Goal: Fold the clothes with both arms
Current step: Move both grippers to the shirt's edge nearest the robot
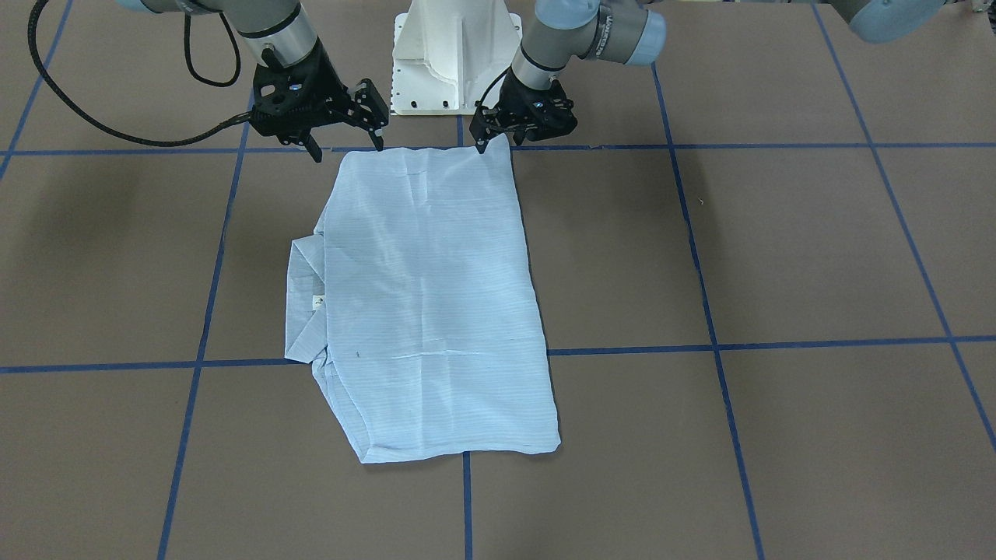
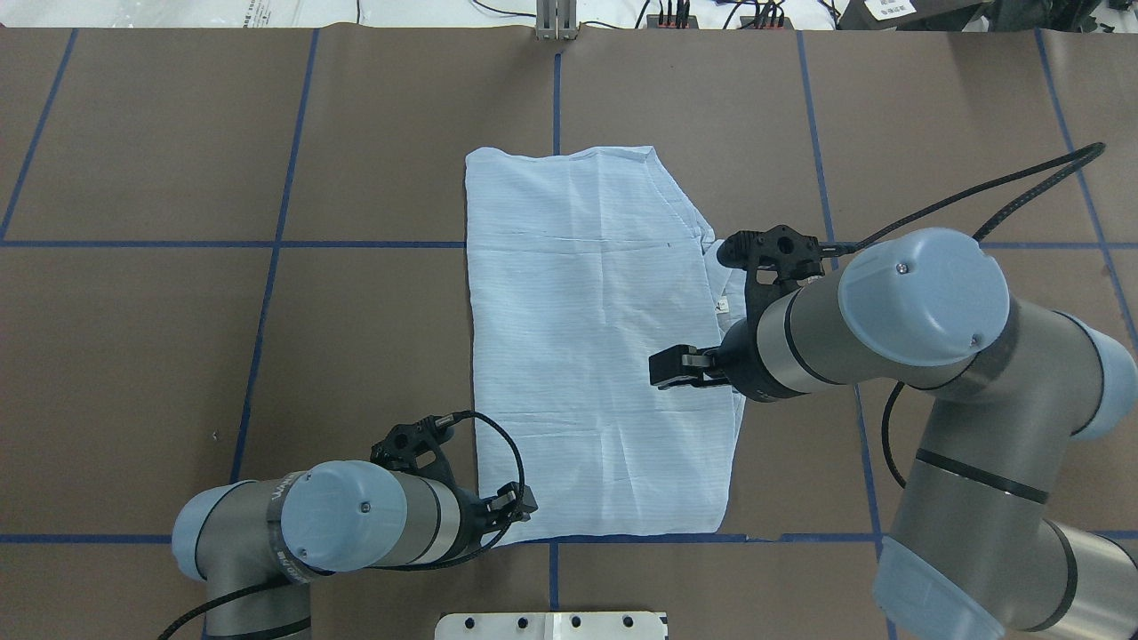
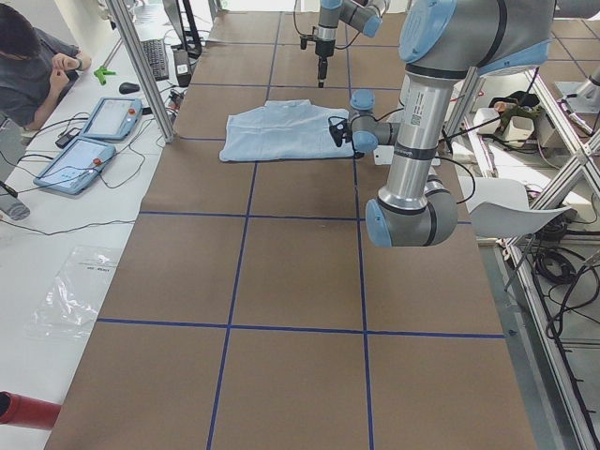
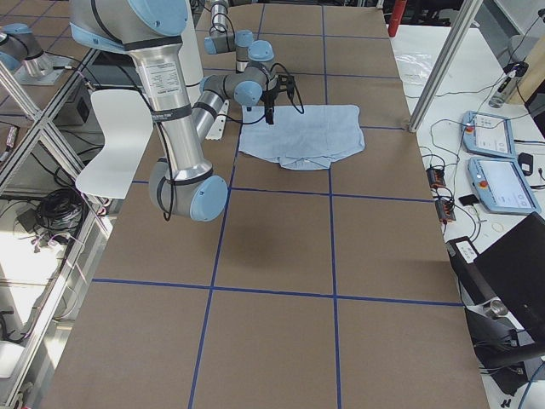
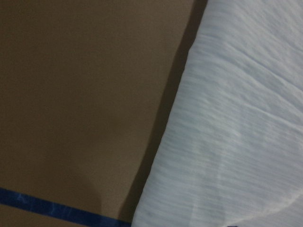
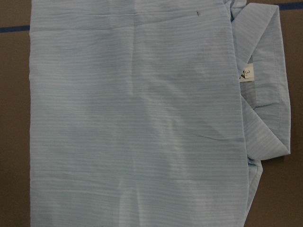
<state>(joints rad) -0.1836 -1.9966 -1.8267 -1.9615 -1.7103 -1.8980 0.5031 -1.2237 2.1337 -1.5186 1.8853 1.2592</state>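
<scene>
Left jaws: mostly open and closing, a wide gap between the tips, nothing in them. They sit low at the shirt (image 1: 436,295) corner nearest the pedestal, on the side away from the collar. Cannot tell whether a tip touches cloth. Left arm (image 2: 356,524) reaches in low beside that corner.

Right jaws: wide open, empty, held above the shirt, on the collar side. Right arm (image 2: 925,293) stands higher over the shirt.

Shirt: flat, a long rectangle, no sleeve showing. Collar (image 1: 305,299) and white label (image 1: 317,302) stick out from one long edge. A few creases; edges fairly square.

Step, as I judge it: side folds done, lengthwise fold in hand, with only the left jaws stationed at a corner of one short edge. The next move calls for the left jaws to close at their corner. The right jaws then pinch all layers at the other corner, and both lift together and carry that edge to the far short edge, keeping pace so the cloth does not skew. The cloth is thin, so the layers may slip apart.

Surface: matte brown counter (image 1: 778,257) gridded with blue tape (image 1: 778,342). White pedestal (image 1: 455,54) just beyond the shirt's near short edge.

Room: past the shirt's far short edge, a white side counter with two tablets (image 3: 80,161) and a seated person (image 3: 33,66). Aluminium posts (image 3: 141,66) stand there too. A white chair (image 4: 115,141) is off the counter on the shirt's pedestal side.
</scene>
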